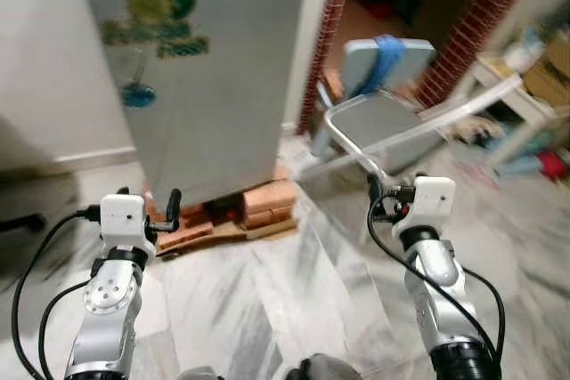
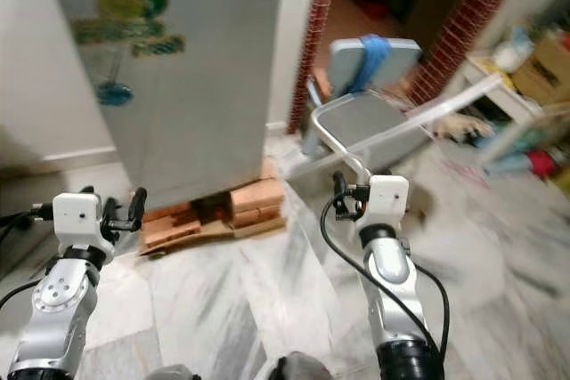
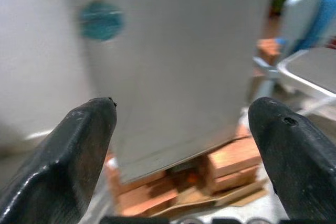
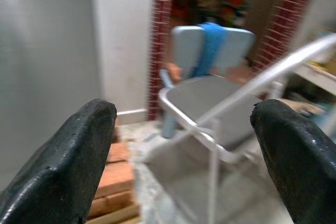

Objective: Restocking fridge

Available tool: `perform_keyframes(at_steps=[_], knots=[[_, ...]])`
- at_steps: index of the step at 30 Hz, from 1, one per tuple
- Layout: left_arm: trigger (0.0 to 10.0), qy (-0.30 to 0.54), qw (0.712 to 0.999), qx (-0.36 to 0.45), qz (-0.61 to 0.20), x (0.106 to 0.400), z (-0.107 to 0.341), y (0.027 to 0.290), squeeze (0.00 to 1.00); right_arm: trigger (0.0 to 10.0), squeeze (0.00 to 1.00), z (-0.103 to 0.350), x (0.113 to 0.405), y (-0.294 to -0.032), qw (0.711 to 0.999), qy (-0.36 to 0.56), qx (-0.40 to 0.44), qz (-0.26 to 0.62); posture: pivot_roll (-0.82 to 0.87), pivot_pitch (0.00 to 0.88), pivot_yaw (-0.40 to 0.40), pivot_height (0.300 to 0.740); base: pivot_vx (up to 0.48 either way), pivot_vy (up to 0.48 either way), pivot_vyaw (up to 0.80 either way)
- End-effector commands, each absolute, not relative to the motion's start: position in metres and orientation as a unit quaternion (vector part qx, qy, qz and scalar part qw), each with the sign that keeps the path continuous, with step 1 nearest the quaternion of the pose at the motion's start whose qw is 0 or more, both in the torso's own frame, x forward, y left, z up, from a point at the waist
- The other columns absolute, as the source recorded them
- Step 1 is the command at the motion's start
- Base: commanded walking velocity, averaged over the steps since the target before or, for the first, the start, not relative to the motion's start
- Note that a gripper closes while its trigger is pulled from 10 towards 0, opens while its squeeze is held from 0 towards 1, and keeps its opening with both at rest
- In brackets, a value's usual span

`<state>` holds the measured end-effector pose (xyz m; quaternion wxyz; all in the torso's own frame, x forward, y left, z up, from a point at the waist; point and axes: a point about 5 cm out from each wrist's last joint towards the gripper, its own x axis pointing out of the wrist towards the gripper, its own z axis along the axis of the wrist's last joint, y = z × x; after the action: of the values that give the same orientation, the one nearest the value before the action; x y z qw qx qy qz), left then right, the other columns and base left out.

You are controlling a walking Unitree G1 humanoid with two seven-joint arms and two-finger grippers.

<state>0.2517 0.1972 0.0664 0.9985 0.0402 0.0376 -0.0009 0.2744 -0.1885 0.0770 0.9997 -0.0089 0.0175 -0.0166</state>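
Left end effector (image 1: 150, 205) (spread wide) faces fridge (image 1: 200, 86).

We see the fridge (image 1: 200, 68) cut off at the top edge, its stickers (image 1: 156, 11) smeared beyond reading. Clutter on the right-hand shelves (image 1: 525, 95) is blurred, perhaps boxes. The bricks (image 3: 231, 163) under the fridge look soft.
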Motion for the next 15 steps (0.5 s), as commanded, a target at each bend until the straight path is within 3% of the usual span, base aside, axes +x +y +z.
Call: perform_keyframes(at_steps=[1, 15], knots=[[10.0, 0.039, 0.998, 0.041, -0.011, 0.2496, 0.0652, 0.1936, 0.0, 10.0, 0.0, 0.0766, 0.2743, -0.1914, 0.999, 0.018, -0.009, -0.024, 0.09, 0.0, -0.067, 0.74, 0.0, 0.48, -0.8], [10.0, 0.04, 0.998, 0.041, -0.008, 0.2484, 0.0634, 0.195, 0.0, 10.0, 0.0, 0.0763, 0.2759, -0.1898, 1.0, 0.015, -0.008, -0.025, 0.09, 0.0, -0.064, 0.74, 0.0, 0.48, -0.8]])
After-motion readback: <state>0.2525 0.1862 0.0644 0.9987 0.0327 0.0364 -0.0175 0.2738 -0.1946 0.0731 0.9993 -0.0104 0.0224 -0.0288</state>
